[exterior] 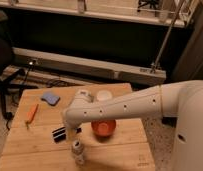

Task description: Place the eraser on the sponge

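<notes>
**Inspector:** Position of the eraser (58,134)?

**Examiner:** It lay flat on the table (30,147), in the near-left part, just left of the orange bowl (103,128); it was not on the sponge (50,97); its right portion was hidden behind the arm (120,106).

**Inspector:** And the pincer (71,133)?

**Examiner:** It hung at the end of the down-turned wrist, directly at the eraser, over its right half; whether it was wide, narrow or holding the block could not be told; contact could not be confirmed either.

**Inspector:** Long axis?

**Examiner:** Roughly left to right across the view, the right end a little farther from the camera; the white stripe ran the same way.

**Inspector:** Bearing to the sponge?

**Examiner:** Farther back and slightly left of the eraser, well apart from it; the orange stick (31,113) lay left of that line; a small upright container (78,151) stood just in front of the eraser.

**Inspector:** Judgement?

**Examiner:** The work appeared to be at the eraser; the carry would run away from the camera and a little leftward, and the long block would overhang the shorter pad unless centred.
</notes>
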{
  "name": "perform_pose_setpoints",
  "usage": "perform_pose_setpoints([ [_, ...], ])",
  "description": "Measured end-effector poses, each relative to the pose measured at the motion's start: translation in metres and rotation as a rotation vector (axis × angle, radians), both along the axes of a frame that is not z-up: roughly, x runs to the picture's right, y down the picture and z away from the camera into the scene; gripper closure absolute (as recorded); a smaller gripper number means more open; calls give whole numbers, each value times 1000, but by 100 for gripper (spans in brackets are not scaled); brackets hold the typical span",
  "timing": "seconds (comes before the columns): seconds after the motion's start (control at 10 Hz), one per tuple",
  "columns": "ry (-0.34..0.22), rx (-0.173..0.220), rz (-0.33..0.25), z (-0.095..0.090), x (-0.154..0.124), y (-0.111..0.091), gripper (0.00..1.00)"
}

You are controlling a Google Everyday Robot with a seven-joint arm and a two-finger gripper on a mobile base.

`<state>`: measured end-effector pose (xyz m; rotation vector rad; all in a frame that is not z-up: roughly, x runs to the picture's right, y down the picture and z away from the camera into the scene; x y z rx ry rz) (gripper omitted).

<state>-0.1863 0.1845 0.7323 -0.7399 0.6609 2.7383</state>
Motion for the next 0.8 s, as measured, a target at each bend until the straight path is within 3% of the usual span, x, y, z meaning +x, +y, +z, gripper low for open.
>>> perform_pose_setpoints([
  [0.8, -29, -104, -99, 48, 1, 20, 20],
])
